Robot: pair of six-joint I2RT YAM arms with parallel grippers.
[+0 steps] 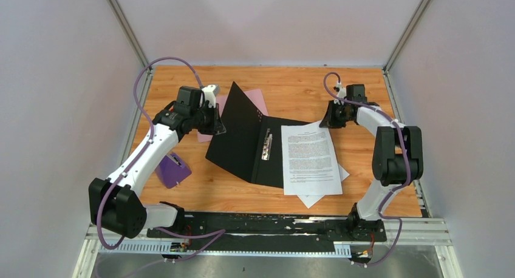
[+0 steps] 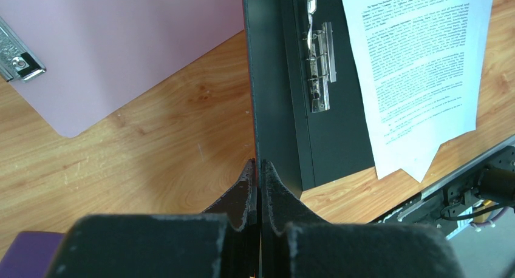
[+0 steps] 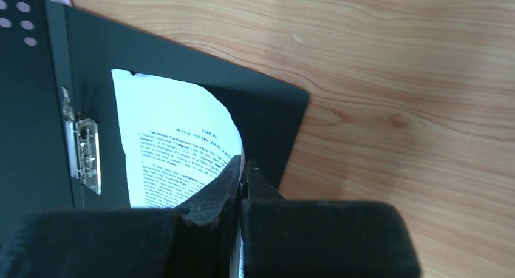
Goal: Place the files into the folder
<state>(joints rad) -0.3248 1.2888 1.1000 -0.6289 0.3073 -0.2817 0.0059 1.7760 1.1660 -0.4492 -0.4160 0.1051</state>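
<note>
Top view: wooden table (image 1: 291,87) with an open black folder (image 1: 240,138) at centre frame. Its left cover stands raised; its right half lies flat. The files (image 1: 310,159) rest on the flat half, right of centre, overhanging its lower edge, with a second sheet's corner showing beneath. A pink clipboard (image 1: 256,99) lies behind the folder and a purple object (image 1: 172,170) at the left. The lever clip (image 2: 317,65) sits beside the spine. Left end effector (image 2: 258,169) is clamped on the raised cover's edge. Right end effector (image 3: 243,169) pinches the files' curled upper corner.
</note>
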